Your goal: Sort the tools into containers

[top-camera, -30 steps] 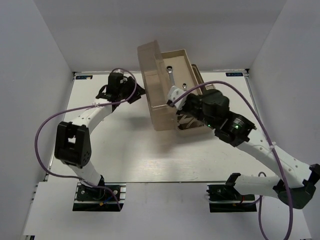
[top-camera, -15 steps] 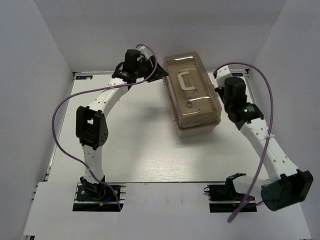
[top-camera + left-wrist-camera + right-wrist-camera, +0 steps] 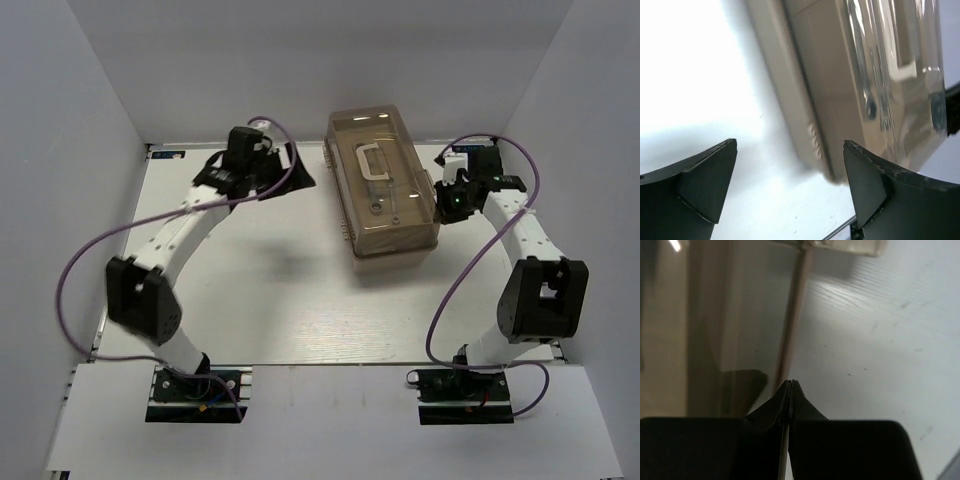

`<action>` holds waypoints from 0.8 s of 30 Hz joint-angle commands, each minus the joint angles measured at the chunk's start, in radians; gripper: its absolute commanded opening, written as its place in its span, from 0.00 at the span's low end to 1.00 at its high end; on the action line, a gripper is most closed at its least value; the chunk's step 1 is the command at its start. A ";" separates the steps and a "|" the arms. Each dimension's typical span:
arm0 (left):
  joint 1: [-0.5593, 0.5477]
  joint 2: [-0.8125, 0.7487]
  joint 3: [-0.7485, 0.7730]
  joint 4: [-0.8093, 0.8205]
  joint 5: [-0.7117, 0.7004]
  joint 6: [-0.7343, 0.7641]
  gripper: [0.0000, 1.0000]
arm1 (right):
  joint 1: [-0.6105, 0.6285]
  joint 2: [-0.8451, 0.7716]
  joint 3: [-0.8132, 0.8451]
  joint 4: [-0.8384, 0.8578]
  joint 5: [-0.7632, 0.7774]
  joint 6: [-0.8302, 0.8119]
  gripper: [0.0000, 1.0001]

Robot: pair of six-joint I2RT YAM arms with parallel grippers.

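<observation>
So here's the layout in the top view. The toolbox [image 3: 392,262] sits toward the 12 o'clock end of the surface [image 3: 260,290], with its smoky lid [image 3: 400,215] down and the handle [image 3: 368,163] lying flat on top. Its long axis runs roughly 12 to 6, tipped a hair toward 11 and 5.

The box is sandwiched between the two arms. The left jaws [image 3: 305,175] are off its 9 o'clock side, up near the far corner, close but with a sliver of surface showing between. The right jaws [image 3: 447,188] are at its 3 o'clock side, just beside the wall. I can't tell if they're actually touching it, but that arm looks like the nearer one.

In the left wrist view the jaws are spread wide with nothing in them. The long side of the box runs slantwise across the gap ahead, so the side wall faces them, not an end. In the right wrist view the jaws are pinched together, tip to tip, on nothing, with the lid's edge right in front.

As for the tools, the only ones I can make out are what look like two silver wrenches [image 3: 867,97], seen through the lid and lying lengthwise with the box. No tool shows outside the box from above, so my guess is the sorting is basically done — anything next is about the box itself. With the lid closed and both arms flanking the long sides, either could nudge it, the right one with less travel.
</observation>
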 commanded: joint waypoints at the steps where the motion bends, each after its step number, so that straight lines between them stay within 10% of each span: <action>1: 0.002 -0.238 -0.141 -0.047 -0.139 0.034 0.98 | 0.006 0.029 0.073 -0.054 -0.250 0.010 0.00; 12: 0.002 -0.617 -0.560 -0.093 -0.229 -0.030 0.99 | 0.054 0.010 0.088 -0.056 -0.376 0.018 0.00; 18: -0.008 -0.628 -0.558 -0.132 -0.270 -0.018 0.99 | 0.062 -0.045 0.058 -0.016 -0.080 0.035 0.02; 24: -0.008 -0.680 -0.540 -0.145 -0.271 0.066 0.99 | 0.060 -0.181 0.006 -0.060 0.245 -0.013 0.78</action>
